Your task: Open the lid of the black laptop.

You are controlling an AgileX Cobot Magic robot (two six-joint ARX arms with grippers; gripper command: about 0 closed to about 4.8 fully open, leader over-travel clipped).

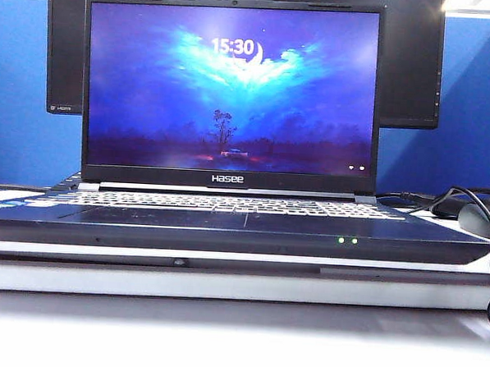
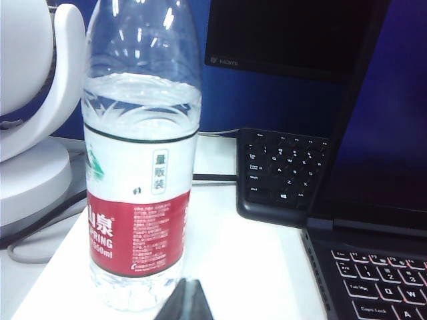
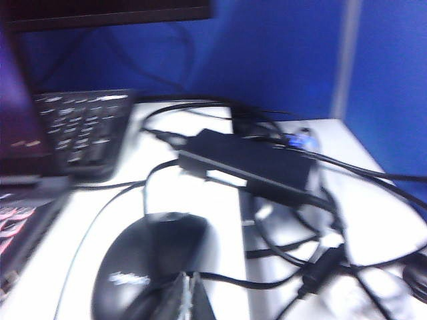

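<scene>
Two arms work this bench, yet neither shows in the exterior view. Black laptop (image 1: 227,219) at centre of that view, base flat on the white table (image 1: 237,339), two green LEDs (image 1: 347,240) lit on its front edge toward 5 o'clock. Lid (image 1: 231,92) raised near upright, its screen lit with a blue night scene, the clock reading 15:30 and the word "Hasee" on the lower bezel. Behind it, toward 12 o'clock, stands a larger black monitor (image 1: 411,69), dark. Black cables (image 1: 474,212) loop at 3 o'clock of the laptop.

Left wrist view: left gripper (image 2: 187,300) seen only as a dark tip at the frame edge; whether its jaws are apart or closed cannot be told. Just beside it stands an upright clear water bottle (image 2: 140,167) with a red and white label. A separate black keyboard (image 2: 283,173) lies behind the laptop's corner.

Right wrist view (blurred): right gripper (image 3: 183,300), fingertips drawn together with no visible gap, over a black mouse (image 3: 150,267). A black power brick (image 3: 250,163) and tangled cables lie nearby.
</scene>
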